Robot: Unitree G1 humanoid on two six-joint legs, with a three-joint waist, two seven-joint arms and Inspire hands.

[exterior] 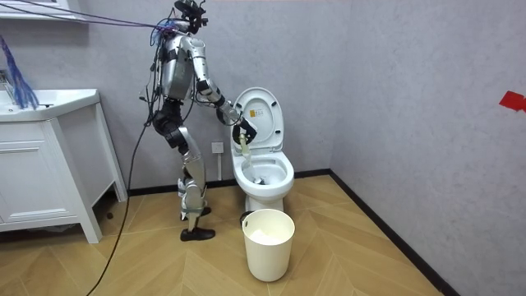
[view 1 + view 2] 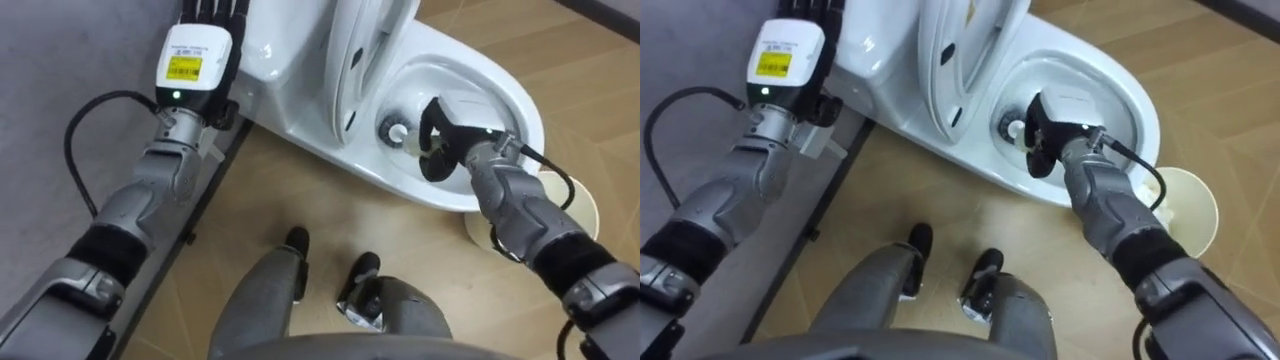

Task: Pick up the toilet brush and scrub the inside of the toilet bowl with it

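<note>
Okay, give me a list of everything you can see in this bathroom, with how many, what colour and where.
Toilet: one, white, lid and seat raised, against the grey wall.
Toilet brush: one, yellow-green handle, held over the bowl.
Waste bin: one, cream, on the wood floor in front of the toilet.
Vanity cabinet: one, white, at the room view's left.
Red marker: one, on the wall at the room view's right edge.
Right hand: black, curled round the brush above the bowl.
Left hand: black, up at the rear of the toilet.
</note>
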